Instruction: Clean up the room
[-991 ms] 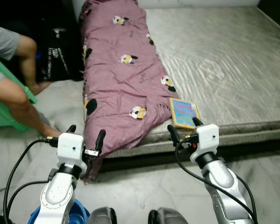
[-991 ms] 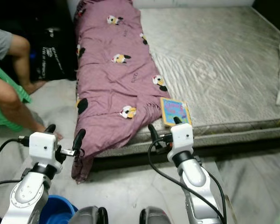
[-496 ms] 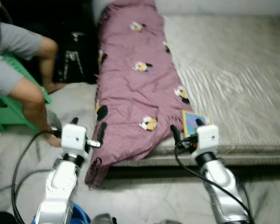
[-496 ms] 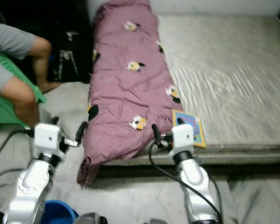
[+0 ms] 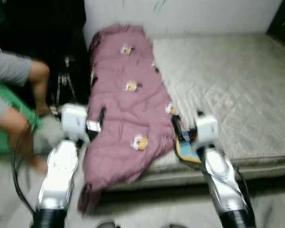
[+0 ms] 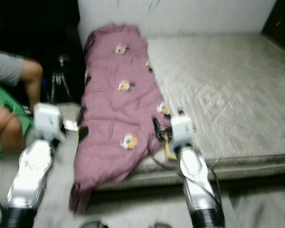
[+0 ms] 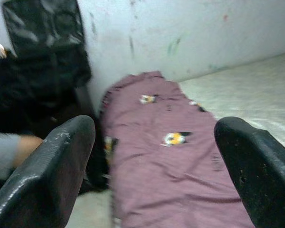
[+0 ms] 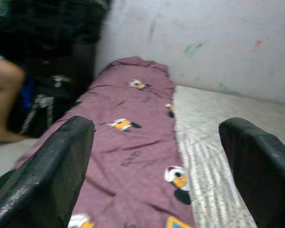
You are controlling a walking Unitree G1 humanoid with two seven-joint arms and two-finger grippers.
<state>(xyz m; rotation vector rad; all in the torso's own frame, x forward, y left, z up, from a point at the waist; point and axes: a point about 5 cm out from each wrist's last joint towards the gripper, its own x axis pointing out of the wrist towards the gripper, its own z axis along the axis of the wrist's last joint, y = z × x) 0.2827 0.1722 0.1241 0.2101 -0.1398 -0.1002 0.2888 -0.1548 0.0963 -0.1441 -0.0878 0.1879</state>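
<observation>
Blanket (image 5: 128, 95) lay along the mattress's (image 5: 228, 90) left side, its near end spilling over; both grippers, left (image 5: 88, 121) and right (image 5: 186, 124), hovered wide open, empty, likely ready to gather it.

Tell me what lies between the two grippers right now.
In the left eye view, the lower part of the mauve quilt with cartoon prints spans the stretch between the left gripper and the right gripper, draped over the mattress edge.

I see a low bed with a bare grey quilted mattress (image 5: 232, 95). A mauve penguin-print quilt (image 5: 126, 104) lies along its left side, spilling over the front edge. A small colourful book (image 5: 184, 145) sits near that edge.
</observation>
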